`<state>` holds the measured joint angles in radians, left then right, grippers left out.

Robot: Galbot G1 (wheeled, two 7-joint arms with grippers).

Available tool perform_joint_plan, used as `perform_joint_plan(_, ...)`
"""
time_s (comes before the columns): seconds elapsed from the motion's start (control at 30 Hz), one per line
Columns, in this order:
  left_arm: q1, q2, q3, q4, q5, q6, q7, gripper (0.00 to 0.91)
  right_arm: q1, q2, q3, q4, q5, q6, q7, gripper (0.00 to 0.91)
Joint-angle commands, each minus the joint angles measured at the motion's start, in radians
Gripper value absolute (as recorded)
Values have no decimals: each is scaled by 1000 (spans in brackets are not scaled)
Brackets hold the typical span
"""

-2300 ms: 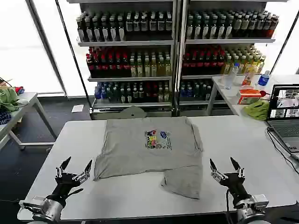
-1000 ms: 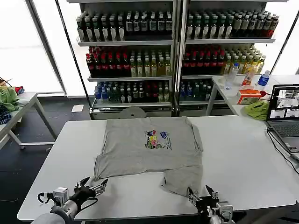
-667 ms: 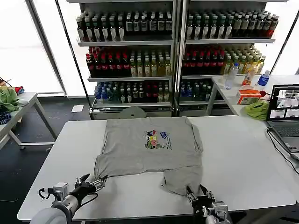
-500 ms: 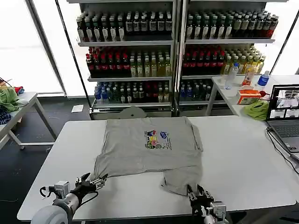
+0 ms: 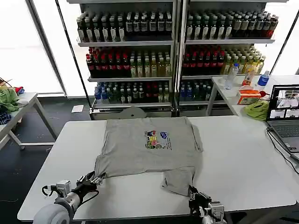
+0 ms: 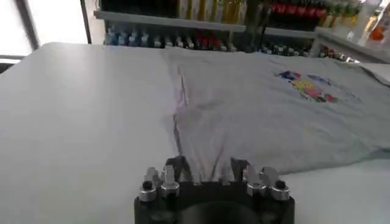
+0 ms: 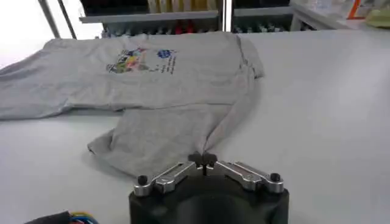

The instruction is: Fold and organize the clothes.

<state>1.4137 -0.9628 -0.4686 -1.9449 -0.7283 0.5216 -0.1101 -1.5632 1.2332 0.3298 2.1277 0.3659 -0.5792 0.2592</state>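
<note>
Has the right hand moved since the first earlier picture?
Yes. The right hand has come down and inward: it was raised beside the shirt, right of the hem, and now sits low at the table's near edge, touching the hem.

We see the shirt [image 5: 152, 149] lying spread on the surface [image 5: 238, 158], its collar end toward the bottle shelves [image 5: 175, 51] behind. Our left pincer [image 5: 96, 179] sits at the shirt's near left corner, our right pincer [image 5: 193, 192] at its near right edge. A laptop [image 5: 285, 116] stands far right.
</note>
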Motion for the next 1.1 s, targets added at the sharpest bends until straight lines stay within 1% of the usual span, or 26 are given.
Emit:
perform_joint_plan(0.03, 32, -6, 2, 2, 14, -1, 14, 0, 1, -1, 0, -4, 0, -2, 1, 0)
perform_joint_plan(0.3, 52, -21, -13, -20, 25, -27, 8, 0, -8, -5, 9, 11, 17, -1, -3, 0)
perform_joint_plan(0.33, 58, -22, -18, -28, 25, -33, 6, 0, -14, -10, 16, 23, 36, 0, -5, 0)
perform_joint_plan(0.57, 100, -20, -63, -87, 18, -33, 8, 0, -70, -44, 65, 105, 84, 1, -31, 0)
perform_joint_plan(0.67, 138, -14, -74, -123, 26, -30, 26, 0, -121, -55, 82, 151, 97, 3, -39, 0)
perform_joint_plan(0.7, 150, -14, -79, -134, 31, -29, 27, 0, -154, -61, 86, 173, 106, 16, -46, 0)
perform_joint_plan(0.87, 202, -24, -111, -195, 42, -3, 30, 0, -262, -89, 91, 245, 89, 45, -63, 0)
perform_joint_plan(0.93, 251, -32, -126, -235, 54, 9, 35, 0, -292, -98, 101, 264, 82, 53, -70, 0)
perform_joint_plan(1.1, 339, -74, -147, -287, 125, 16, 41, 0, -365, -134, 125, 307, 73, 77, -95, 0)
